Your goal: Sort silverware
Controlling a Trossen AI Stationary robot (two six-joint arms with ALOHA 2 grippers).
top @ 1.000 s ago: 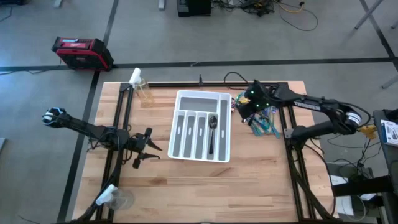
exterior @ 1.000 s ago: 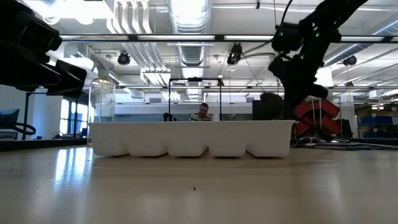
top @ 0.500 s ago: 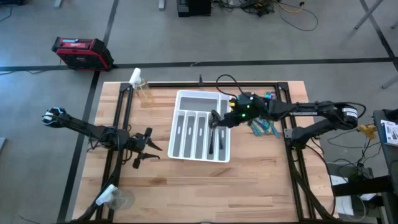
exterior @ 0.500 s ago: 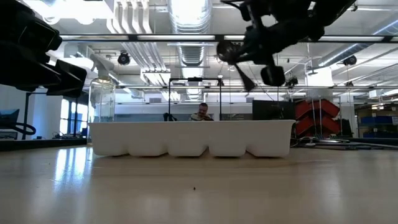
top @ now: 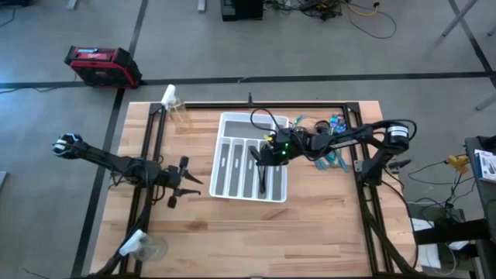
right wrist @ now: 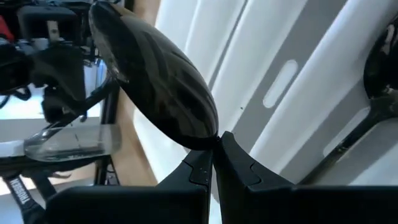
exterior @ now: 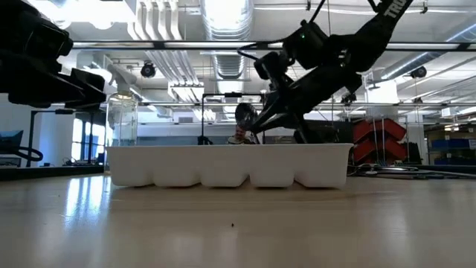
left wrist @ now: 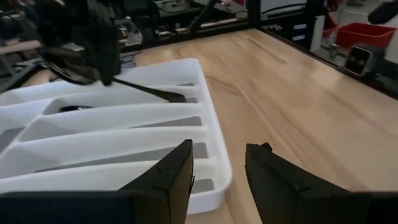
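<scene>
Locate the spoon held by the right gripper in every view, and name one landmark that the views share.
High view: the held spoon is over the white tray, at the right gripper.
Low view: its bowl shows above the tray's rim.
Left wrist view: cannot tell; only a dark handle lying in the tray shows.
Right wrist view: the dark bowl fills the picture's middle.
Shared landmark: the white tray.

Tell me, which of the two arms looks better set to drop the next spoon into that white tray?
The right. Its gripper is over the white tray, shut on a dark spoon, beside the slot with a spoon in it. The left gripper waits open and empty on the table, clear of the tray.
</scene>
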